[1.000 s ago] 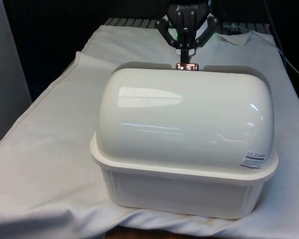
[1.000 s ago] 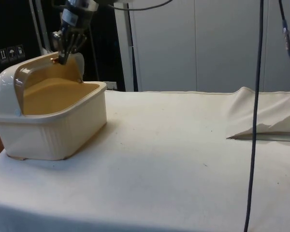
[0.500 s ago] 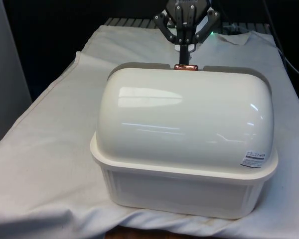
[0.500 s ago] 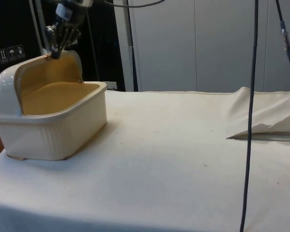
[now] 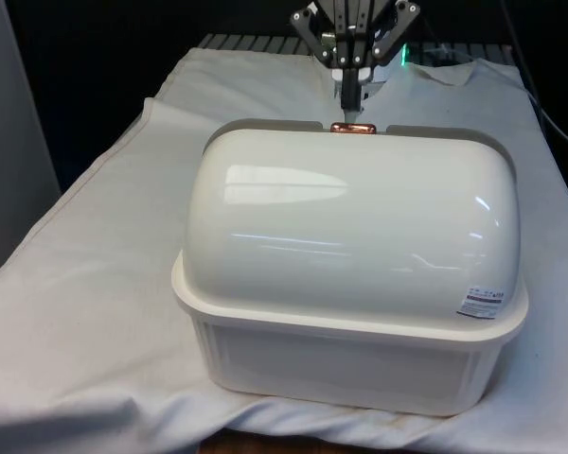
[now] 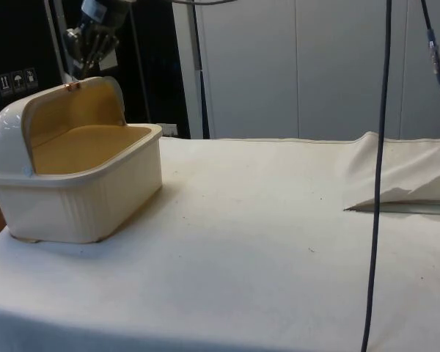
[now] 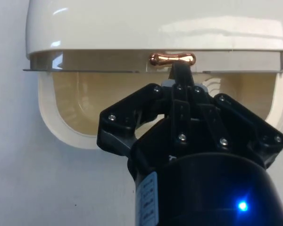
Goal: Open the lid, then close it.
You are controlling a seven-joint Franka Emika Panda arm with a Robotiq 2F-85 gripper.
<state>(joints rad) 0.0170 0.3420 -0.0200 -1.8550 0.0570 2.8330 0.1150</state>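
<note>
A cream bread box stands on the white cloth with its back to the front view. Its domed roll-top lid is rolled back, so the tan inside lies open in the side view. A small copper handle sits on the lid's raised edge. My gripper hangs just above and behind this handle, fingers shut together and holding nothing. In the wrist view the gripper has its narrow tips close beside the handle, not around it.
The cloth is bunched into a raised fold at the side view's right. A dark cable hangs down in front of that view. The box stands near the table's end, with bare cloth beyond it.
The lid's edge with the handle has rolled further up and back, widening the opening. My gripper has risen and drawn off the handle.
</note>
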